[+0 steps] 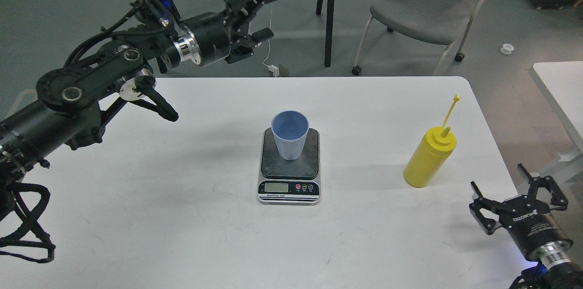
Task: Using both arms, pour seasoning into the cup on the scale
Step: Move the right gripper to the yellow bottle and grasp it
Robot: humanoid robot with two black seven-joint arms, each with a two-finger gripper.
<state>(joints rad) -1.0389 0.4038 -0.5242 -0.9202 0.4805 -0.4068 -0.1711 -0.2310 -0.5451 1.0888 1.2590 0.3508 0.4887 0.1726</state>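
Observation:
The light-blue ribbed cup (290,138) stands upright on the dark platform of the scale (289,189), at the middle of the white table (182,216). The yellow seasoning bottle (430,157) stands upright to the right, its cap strap sticking up. My left gripper (266,13) is open and empty, raised high behind the table's far edge, slightly left of the cup. My right gripper (519,198) is open and empty at the table's front right corner, below and right of the bottle.
A grey chair (423,7) and black table legs (329,16) stand on the floor behind the table. A second white table edge (560,88) shows at the right. A cable (269,43) hangs behind the far edge.

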